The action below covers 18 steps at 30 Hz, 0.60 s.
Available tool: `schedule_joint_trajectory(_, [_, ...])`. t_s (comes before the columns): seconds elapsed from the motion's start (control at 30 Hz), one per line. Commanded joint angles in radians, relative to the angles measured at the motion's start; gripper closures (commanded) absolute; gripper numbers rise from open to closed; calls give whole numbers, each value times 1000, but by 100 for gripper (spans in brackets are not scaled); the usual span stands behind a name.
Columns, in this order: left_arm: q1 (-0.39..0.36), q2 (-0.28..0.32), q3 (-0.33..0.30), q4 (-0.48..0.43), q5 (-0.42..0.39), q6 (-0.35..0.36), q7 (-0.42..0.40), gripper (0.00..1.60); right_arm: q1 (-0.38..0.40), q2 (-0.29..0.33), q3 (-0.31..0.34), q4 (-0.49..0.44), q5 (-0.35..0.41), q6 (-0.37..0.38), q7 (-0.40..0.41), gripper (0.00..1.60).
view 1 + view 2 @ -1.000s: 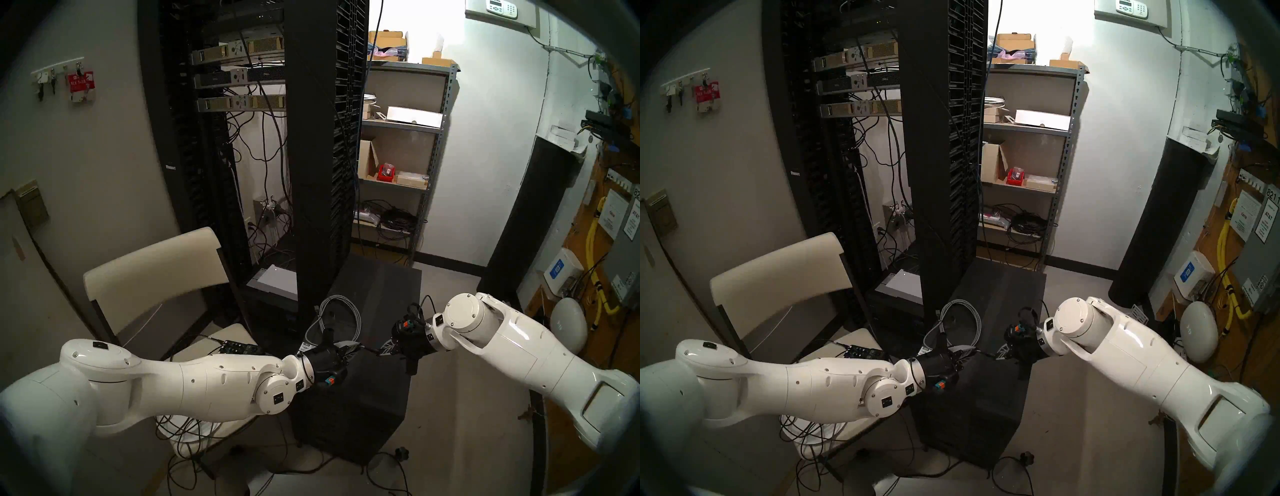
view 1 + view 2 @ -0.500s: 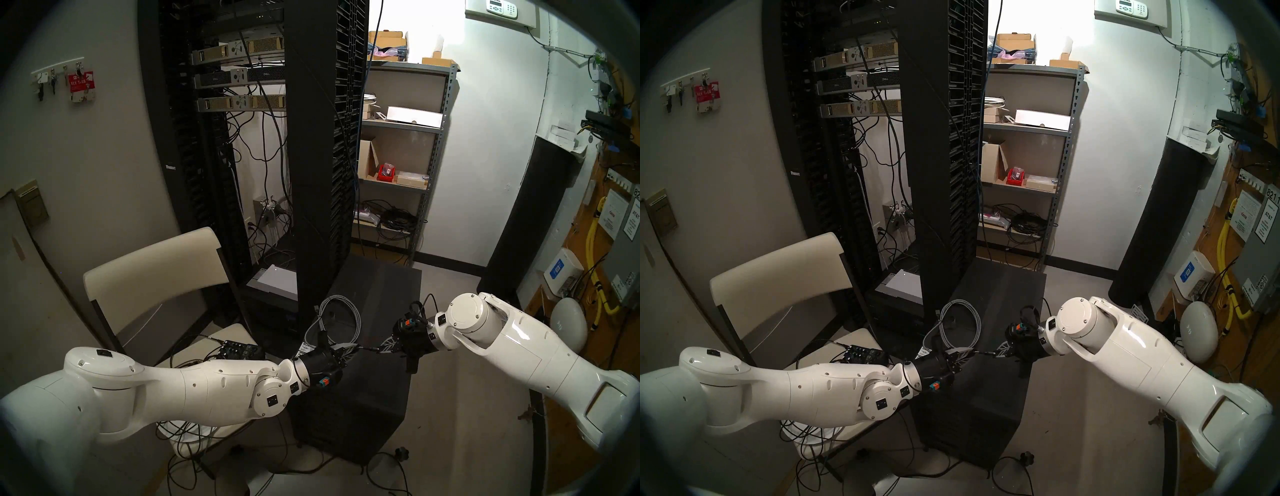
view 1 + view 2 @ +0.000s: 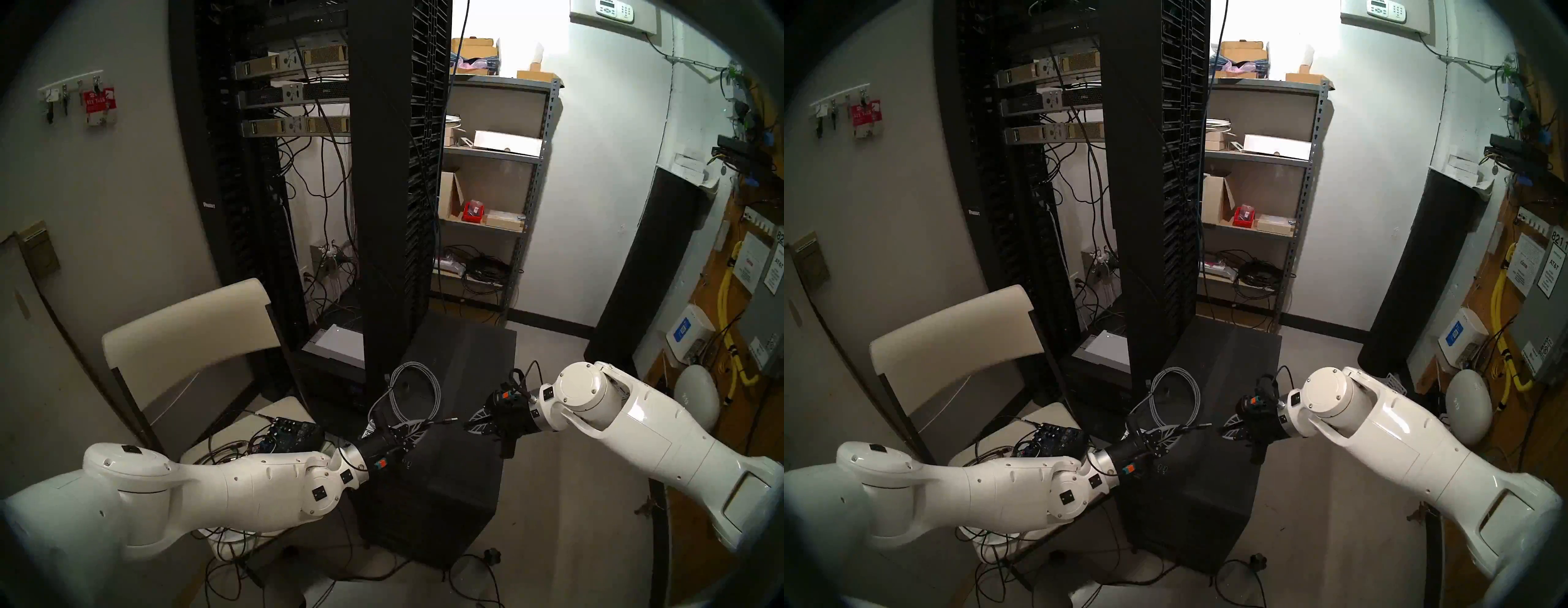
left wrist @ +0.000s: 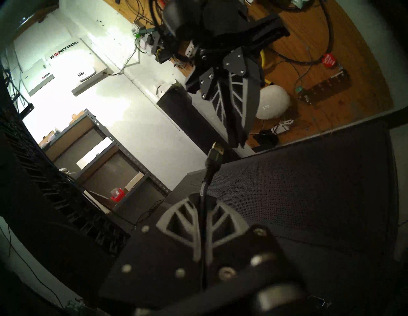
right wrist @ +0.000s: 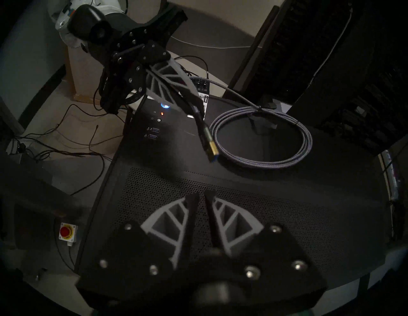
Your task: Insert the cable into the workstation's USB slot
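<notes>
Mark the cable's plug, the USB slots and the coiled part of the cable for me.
plug [image 5: 212, 150], right wrist view, on its metal tip.
USB slots [image 5: 153, 130], right wrist view, on the upper slot.
cable coil [image 5: 305, 141], right wrist view, on its right curve.

We see a tall black server rack [image 3: 297, 170] with black wires hanging inside, a cream folding chair [image 3: 191, 339] beside it carrying a small audio mixer [image 3: 295, 433], grey metal shelving [image 3: 492, 191] with cardboard boxes, yellow cables [image 3: 729, 322] on the plywood wall, and a red emergency-stop button [image 5: 67, 231] on the floor.
</notes>
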Motion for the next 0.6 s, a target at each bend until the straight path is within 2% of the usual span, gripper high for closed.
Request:
schedule_joint_trajectory(0.0, [12,9,-38,22,-55,-129,10,160,-24,10,22,-8,11,-68,-40,88])
schedule_joint_trajectory(0.07, [15,14,-42,15,-66,-129,6,160,-25,6,20,-3,5,-77,-47,88])
schedule_joint_trajectory(0.2, [31,19,-49,25,-80,-207,12,160,-41,-19,28,22,-3,-135,-107,87])
schedule_joint_trajectory(0.27, [41,24,-51,19,-88,-221,8,160,-43,-45,25,49,-8,-171,-130,87])
schedule_joint_trajectory(0.33, [51,16,-50,38,-95,-275,13,160,-45,-71,28,75,3,-197,-147,86])
schedule_joint_trajectory(0.37, [53,22,-50,22,-96,-249,9,160,-46,-84,32,83,8,-196,-163,85])
schedule_joint_trajectory(0.4, [54,12,-47,43,-94,-293,10,160,-43,-100,30,106,4,-225,-176,83])
schedule_joint_trajectory(0.57, [59,6,-46,39,-104,-304,11,160,-50,-162,61,155,74,-305,-208,83])
